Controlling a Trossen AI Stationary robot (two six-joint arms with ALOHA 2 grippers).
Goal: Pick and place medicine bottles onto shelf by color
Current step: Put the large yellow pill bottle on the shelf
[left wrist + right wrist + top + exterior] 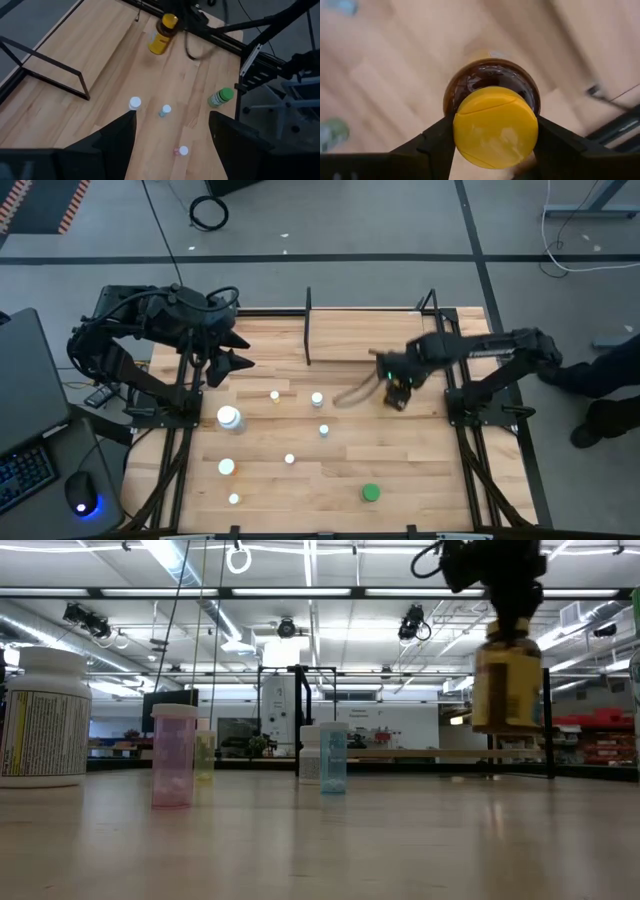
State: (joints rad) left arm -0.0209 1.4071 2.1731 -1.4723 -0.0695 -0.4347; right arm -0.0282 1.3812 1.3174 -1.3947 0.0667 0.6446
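A: Right wrist view, lower centre: right gripper [495, 131] clamps the yellow cap of the amber bottle [492, 82].

B: Low view, upper right: amber bottle hangs clear above the table [320, 840].

A: High view, left: left gripper [236, 350] spread, empty. Shelf [345, 345] beyond, bare.

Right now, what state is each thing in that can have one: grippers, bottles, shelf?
right gripper: shut on the yellow-capped bottle's cap, held above the table.
yellow-capped bottle: lifted clear of the tabletop, hanging upright.
left gripper: open, empty, waiting over the table's left side.
large white bottle: standing upright, capped.
green bottle: upright on the table, capped.
pink bottle: upright, capped.
blue bottle: upright, capped.
shelf: no bottles visible on it.
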